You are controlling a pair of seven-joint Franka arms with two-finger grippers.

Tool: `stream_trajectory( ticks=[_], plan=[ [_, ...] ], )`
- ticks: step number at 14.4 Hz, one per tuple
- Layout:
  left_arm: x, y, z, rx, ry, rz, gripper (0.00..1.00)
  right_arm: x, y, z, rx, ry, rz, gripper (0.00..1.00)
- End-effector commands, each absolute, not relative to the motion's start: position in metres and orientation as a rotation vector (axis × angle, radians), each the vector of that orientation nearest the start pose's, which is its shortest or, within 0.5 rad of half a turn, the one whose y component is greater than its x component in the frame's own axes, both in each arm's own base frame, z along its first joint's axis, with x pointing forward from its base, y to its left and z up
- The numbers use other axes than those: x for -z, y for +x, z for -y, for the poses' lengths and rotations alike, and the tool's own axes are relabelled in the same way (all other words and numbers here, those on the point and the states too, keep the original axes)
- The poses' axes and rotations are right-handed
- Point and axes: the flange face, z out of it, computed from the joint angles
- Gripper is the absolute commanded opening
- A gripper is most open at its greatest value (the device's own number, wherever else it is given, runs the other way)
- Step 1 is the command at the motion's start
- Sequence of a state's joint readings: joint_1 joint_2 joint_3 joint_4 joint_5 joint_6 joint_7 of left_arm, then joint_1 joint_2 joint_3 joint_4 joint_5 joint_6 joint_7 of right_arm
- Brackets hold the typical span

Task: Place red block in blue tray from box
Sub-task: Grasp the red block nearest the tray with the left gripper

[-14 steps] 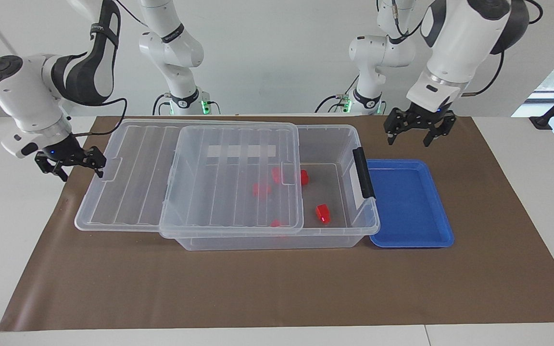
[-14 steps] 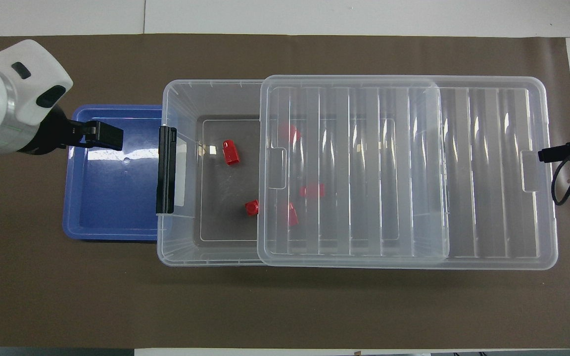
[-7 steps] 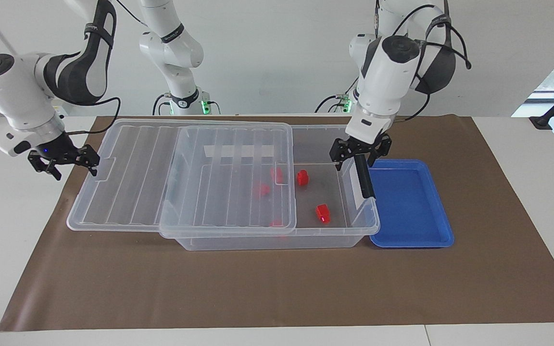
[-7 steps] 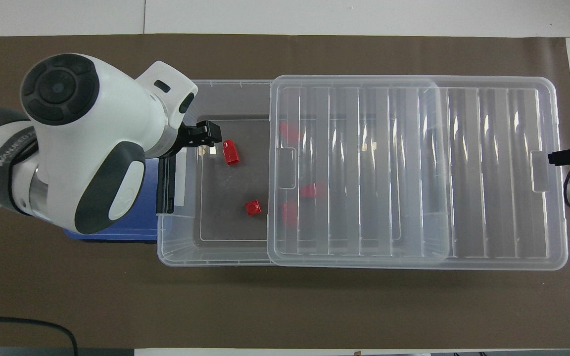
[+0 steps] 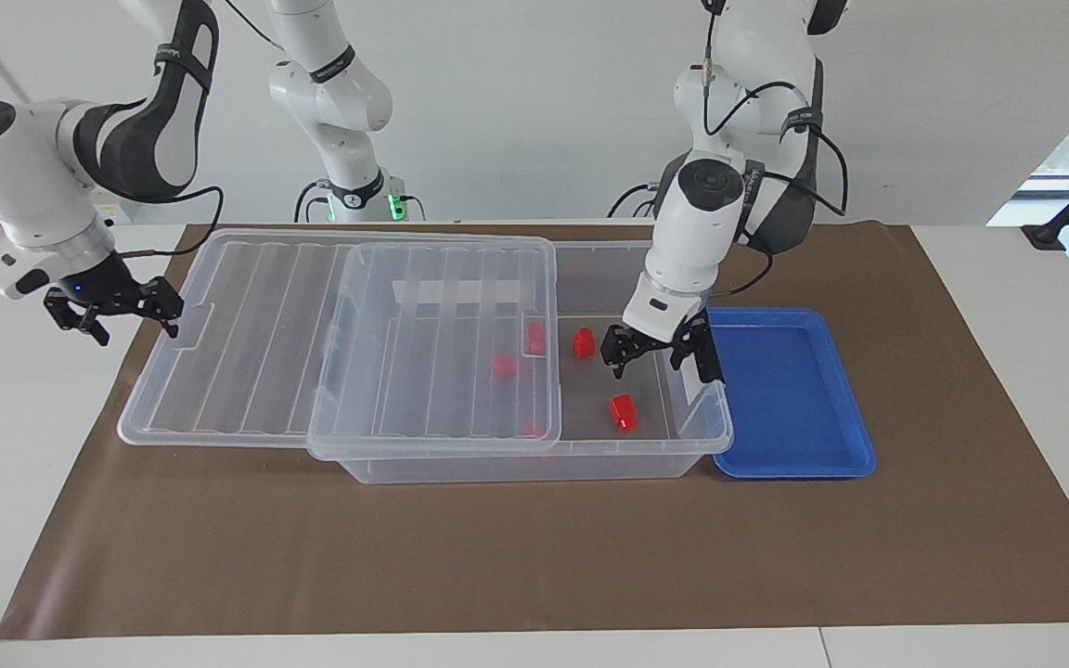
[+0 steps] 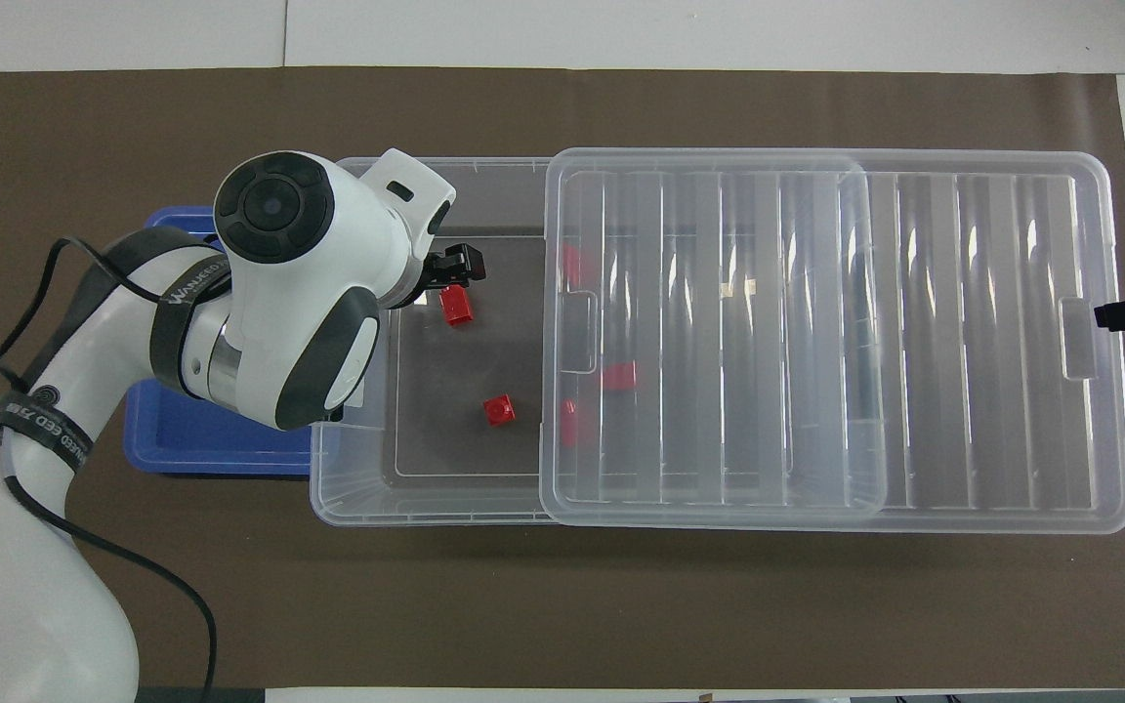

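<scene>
Brown mat [image 5: 534,557] covers the white table. Box [image 5: 534,455] sits mid-mat, its lid [image 5: 330,343] slid toward the right arm's end, leaving the latch end uncovered. Blue tray [image 5: 790,390] lies just beside the box at the left arm's end. Left gripper [image 5: 653,351] is coming down above the uncovered end, jaws open, over a red block [image 5: 624,412] on the box floor, not touching it. A second block [image 5: 583,343] lies nearer the robots; others sit under the lid. Right gripper [image 5: 110,311] hovers at the lid's outer edge, jaws open, holding nothing.
</scene>
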State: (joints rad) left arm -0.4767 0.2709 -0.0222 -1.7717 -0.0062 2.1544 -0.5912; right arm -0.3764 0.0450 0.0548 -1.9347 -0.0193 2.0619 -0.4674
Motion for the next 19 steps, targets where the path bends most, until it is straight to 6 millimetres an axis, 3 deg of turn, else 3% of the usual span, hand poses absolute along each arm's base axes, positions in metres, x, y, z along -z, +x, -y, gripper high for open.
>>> stream_trajectory(
  ticks=[1,5,10,12,16,17,18,19],
  plan=[
    [-0.392,0.565,0.310,0.179,-3.188,0.163,1.00,-0.471,0.546,0.196,0.130,-3.170,0.277,1.00],
    [-0.348,0.565,0.324,0.147,-3.167,0.131,1.00,-0.473,0.545,0.201,0.138,-3.172,0.296,1.00],
    [-0.325,0.563,0.322,0.183,-3.175,0.152,1.00,-0.476,0.552,0.189,0.111,-3.162,0.302,1.00],
    [-0.313,0.557,0.319,0.193,-3.180,0.153,1.00,-0.493,0.558,0.179,0.087,-3.156,0.279,1.00],
    [-0.307,0.553,0.318,0.182,-3.177,0.152,0.97,-0.557,0.569,0.127,0.033,-3.152,0.264,1.00],
    [-0.308,0.553,0.319,0.194,-3.181,0.155,0.91,-0.571,0.568,0.119,0.024,-3.152,0.244,1.00],
    [-0.309,0.554,0.319,0.215,-3.188,0.159,0.74,-0.585,0.566,0.110,0.014,-3.148,0.232,1.00],
    [-0.310,0.555,0.321,0.244,-3.200,0.194,0.39,-0.599,0.562,0.098,0.004,-3.144,0.231,1.00]
  ],
)
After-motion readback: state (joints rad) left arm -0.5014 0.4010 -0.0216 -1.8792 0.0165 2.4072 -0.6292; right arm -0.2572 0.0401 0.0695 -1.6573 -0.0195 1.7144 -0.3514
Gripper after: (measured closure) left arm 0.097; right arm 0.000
